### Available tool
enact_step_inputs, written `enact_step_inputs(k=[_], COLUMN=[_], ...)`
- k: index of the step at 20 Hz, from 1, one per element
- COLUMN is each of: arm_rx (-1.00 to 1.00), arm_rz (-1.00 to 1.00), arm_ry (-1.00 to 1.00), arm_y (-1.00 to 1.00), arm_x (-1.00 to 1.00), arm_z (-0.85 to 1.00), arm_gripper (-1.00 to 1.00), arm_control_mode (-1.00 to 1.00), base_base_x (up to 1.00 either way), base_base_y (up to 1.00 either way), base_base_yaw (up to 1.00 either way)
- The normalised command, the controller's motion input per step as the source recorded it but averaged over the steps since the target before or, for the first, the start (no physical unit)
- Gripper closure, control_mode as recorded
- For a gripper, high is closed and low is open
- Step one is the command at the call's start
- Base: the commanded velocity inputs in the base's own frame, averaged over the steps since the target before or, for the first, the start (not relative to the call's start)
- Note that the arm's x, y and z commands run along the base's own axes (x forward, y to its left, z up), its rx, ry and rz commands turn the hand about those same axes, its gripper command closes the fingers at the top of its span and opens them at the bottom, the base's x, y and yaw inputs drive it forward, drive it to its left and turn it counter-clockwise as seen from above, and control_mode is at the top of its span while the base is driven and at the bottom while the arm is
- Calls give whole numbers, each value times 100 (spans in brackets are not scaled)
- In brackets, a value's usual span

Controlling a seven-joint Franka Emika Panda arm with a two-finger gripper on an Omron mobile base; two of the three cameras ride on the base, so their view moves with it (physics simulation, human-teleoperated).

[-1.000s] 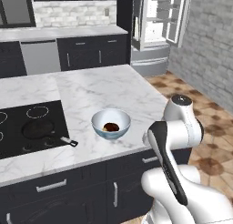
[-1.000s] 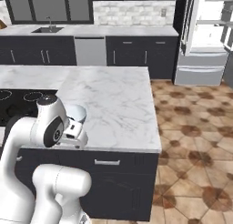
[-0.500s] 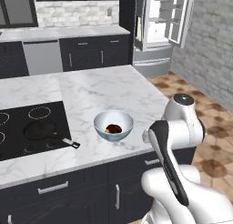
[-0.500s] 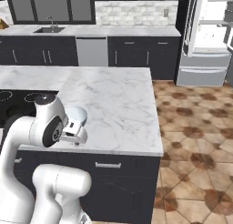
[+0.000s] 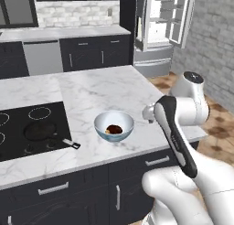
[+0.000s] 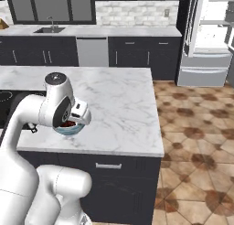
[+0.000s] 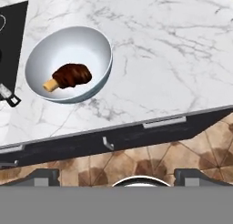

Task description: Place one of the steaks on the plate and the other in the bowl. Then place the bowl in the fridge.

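A pale bowl (image 7: 68,63) holding one dark drumstick (image 7: 69,76) sits on the marble table (image 7: 173,50), ahead of the jaws (image 7: 116,176) and off to their left in the hand view; the jaws gape fully, holding nothing; the open fridge (image 5: 160,25) stands well beyond.

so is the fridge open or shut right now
Open. The fridge at the back has its upper doors swung wide, showing the white shelves inside; the lower drawers look closed.

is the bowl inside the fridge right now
No, the bowl with a drumstick in it sits on the marble counter, while the open fridge stands across the room.
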Motion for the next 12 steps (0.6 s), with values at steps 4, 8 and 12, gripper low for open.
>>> enact_step_inputs(k=[4, 8, 12], arm_rx=[-6, 6, 10], arm_rz=[0, 0, 0], arm_ry=[5, 14, 21], arm_y=[1, 0, 6], arm_x=[86, 100, 90], arm_z=[-1, -36, -61], arm_gripper=[-100, -100, -100], arm_control_mode=[-100, -100, -100], base_base_x=[0, 0, 0], base_base_y=[0, 0, 0], base_base_yaw=[0, 0, 0])
